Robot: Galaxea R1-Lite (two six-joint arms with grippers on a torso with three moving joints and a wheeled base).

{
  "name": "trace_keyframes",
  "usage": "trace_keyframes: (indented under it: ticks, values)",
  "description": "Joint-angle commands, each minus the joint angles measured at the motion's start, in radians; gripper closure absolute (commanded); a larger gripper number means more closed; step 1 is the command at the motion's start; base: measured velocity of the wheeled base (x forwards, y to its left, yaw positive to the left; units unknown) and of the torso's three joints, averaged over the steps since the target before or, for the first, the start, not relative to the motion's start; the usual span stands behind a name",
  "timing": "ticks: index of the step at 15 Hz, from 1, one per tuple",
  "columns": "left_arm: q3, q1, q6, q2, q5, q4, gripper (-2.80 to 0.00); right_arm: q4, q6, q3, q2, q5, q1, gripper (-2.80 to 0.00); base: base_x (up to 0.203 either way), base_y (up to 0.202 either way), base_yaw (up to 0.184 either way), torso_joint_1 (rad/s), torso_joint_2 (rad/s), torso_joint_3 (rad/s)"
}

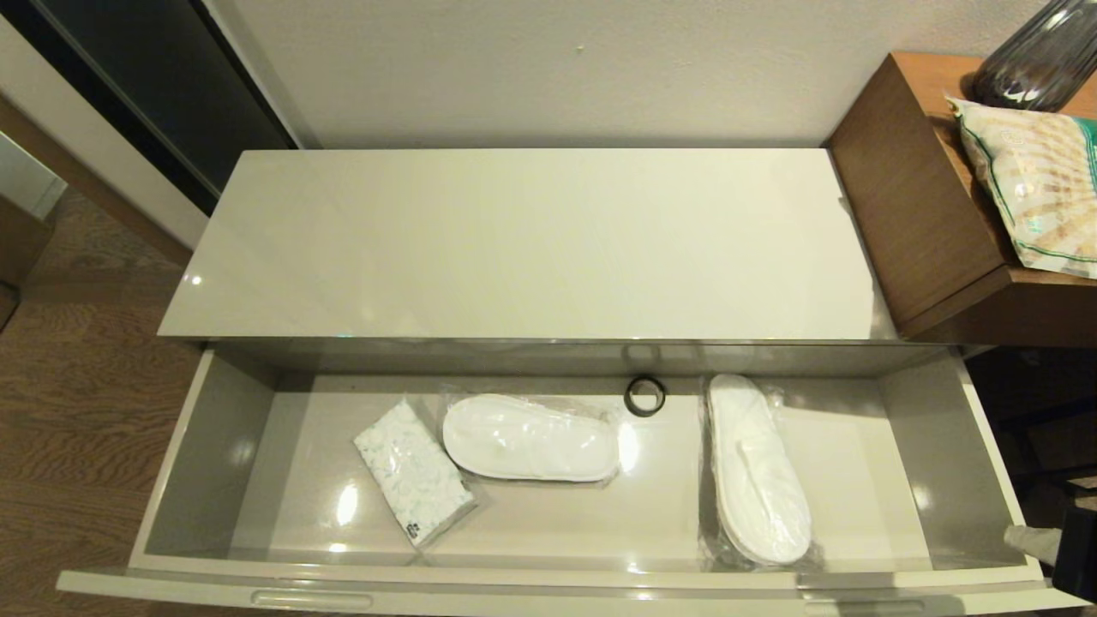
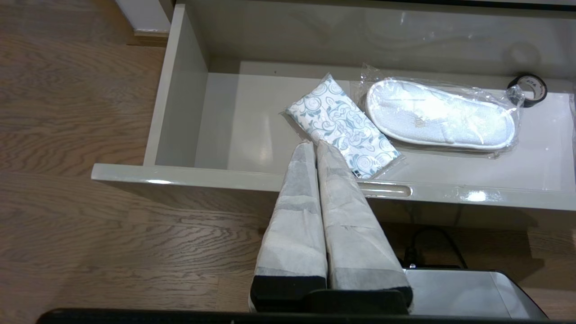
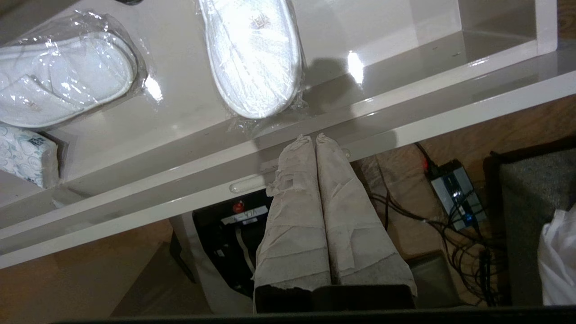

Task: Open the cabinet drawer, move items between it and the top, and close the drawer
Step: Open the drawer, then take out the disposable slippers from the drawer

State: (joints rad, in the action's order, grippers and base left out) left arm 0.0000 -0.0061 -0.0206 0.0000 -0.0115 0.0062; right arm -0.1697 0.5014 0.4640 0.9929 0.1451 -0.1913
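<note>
The cabinet drawer (image 1: pixel 214 446) is seen pulled fully out below the glossy cream top (image 1: pixel 531 244), which sits beside a taller brown wooden worktop (image 1: pixel 908 197). Inside the drawer, one pair of plastic-wrapped white slippers (image 1: pixel 531 437) is laid crosswise near the middle, a second wrapped pair (image 1: pixel 758 467) is laid front to back further right, a patterned tissue pack (image 1: pixel 413 484) rests left of the first pair, and a small black ring (image 1: pixel 644 396) stands at the back wall. The left gripper (image 2: pixel 313 145) is held in front of the drawer's front rim with its fingers pressed together, and the right gripper (image 3: pixel 312 138) is likewise held at the front rim, pressed together and empty.
</note>
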Motion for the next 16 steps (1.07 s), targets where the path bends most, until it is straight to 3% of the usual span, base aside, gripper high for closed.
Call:
trace_keyframes:
  ticks: [1,5,10,13,16]
  values:
    - [0.000,0.000,-0.001,-0.002,-0.001,0.001,0.00,-0.022,0.003,0.069,0.039,-0.001,0.000,0.00,0.000,0.000,0.000,0.000,0.00,0.000]
    - [0.000,0.000,-0.001,-0.002,-0.001,0.001,0.00,-0.018,-0.056,0.191,0.212,-0.052,-0.003,0.00,0.000,0.000,0.000,0.000,0.00,0.000]
    - [0.000,0.000,-0.001,-0.002,-0.001,0.001,0.00,0.132,-0.293,0.342,0.632,-0.093,-0.044,0.00,0.000,0.000,0.000,0.000,0.00,0.000]
    - [0.000,0.000,-0.001,-0.002,-0.001,0.001,0.00,0.013,-0.413,0.365,0.586,-0.090,-0.067,0.00,0.000,0.000,0.000,0.000,0.00,0.000]
    - [0.000,0.000,-0.001,-0.002,-0.001,0.001,0.00,-0.158,-0.641,0.380,0.477,-0.079,-0.111,0.00,0.000,0.000,0.000,0.000,0.00,0.000]
